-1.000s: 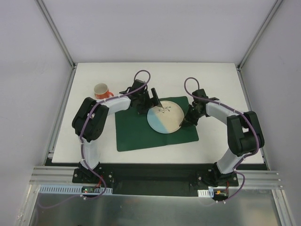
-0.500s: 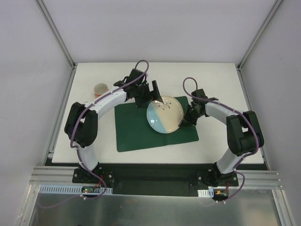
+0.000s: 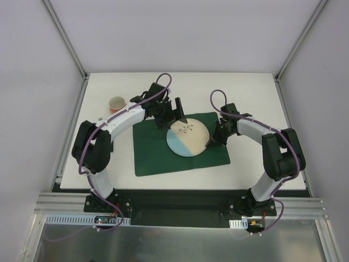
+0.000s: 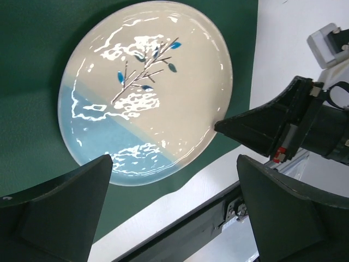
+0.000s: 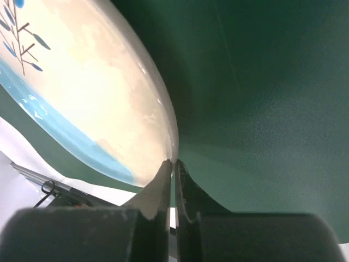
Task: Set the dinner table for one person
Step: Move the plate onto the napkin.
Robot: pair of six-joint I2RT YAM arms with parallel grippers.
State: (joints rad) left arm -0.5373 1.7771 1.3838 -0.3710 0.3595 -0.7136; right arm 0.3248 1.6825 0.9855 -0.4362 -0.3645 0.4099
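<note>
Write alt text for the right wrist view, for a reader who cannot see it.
The right gripper, seen from just behind its two fingers, is pinched shut on the rim of a glossy cream plate with a blue band and a twig pattern. The plate fills the upper left, and a dark green placemat fills the right.

left gripper (image 4: 173, 162) jaws spread wide | right gripper (image 5: 173, 165) jaws pinched closed

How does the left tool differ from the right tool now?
The left tool is open and holds nothing; the right tool is shut on the plate rim. The left tool is by the plate's far side; the right tool by its right side. Both are dark.
</note>
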